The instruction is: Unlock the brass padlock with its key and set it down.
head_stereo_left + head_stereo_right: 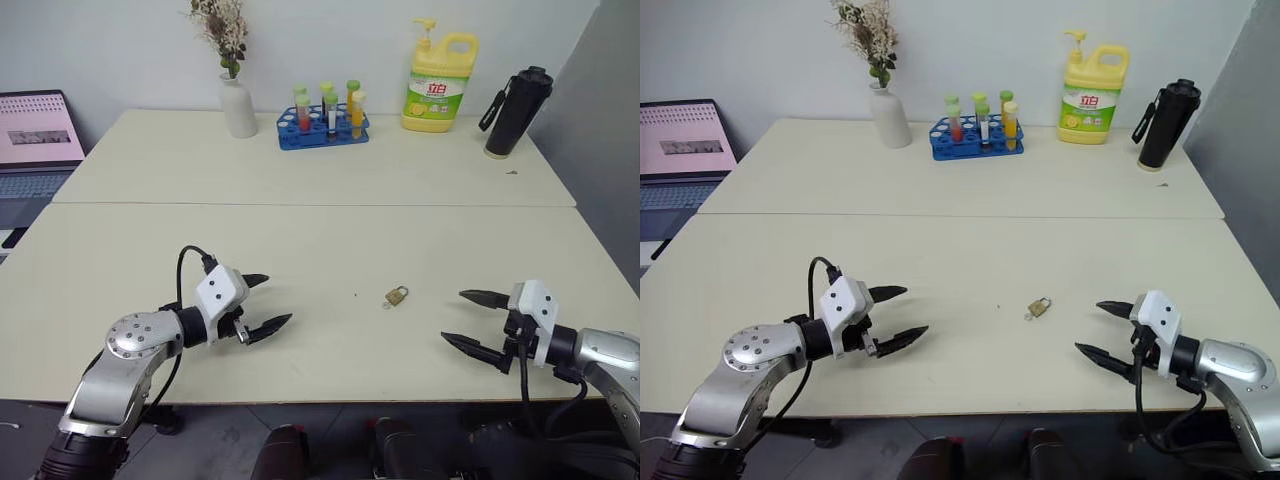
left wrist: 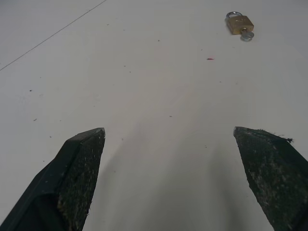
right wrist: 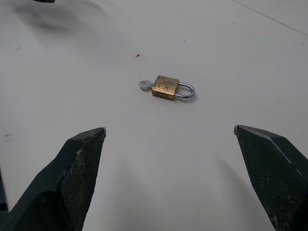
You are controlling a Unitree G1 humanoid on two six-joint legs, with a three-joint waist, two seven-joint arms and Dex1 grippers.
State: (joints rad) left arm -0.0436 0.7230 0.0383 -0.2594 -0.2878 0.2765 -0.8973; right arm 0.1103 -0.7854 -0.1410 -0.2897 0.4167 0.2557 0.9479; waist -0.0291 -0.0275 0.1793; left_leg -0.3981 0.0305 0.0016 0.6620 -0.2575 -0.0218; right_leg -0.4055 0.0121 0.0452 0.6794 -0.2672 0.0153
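You find the brass padlock (image 3: 166, 87) flat on the table (image 1: 300, 190), key (image 3: 144, 85) inserted, between the wide-open, empty left gripper (image 1: 262, 303) and right gripper (image 1: 474, 320), reachable by both.

Padlock (image 3: 166, 87) lying flat on the table (image 3: 231, 57), key (image 3: 145, 85) in its base, shackle closed. Right gripper (image 3: 169, 180) spread wide, apart from the padlock, holding nothing.
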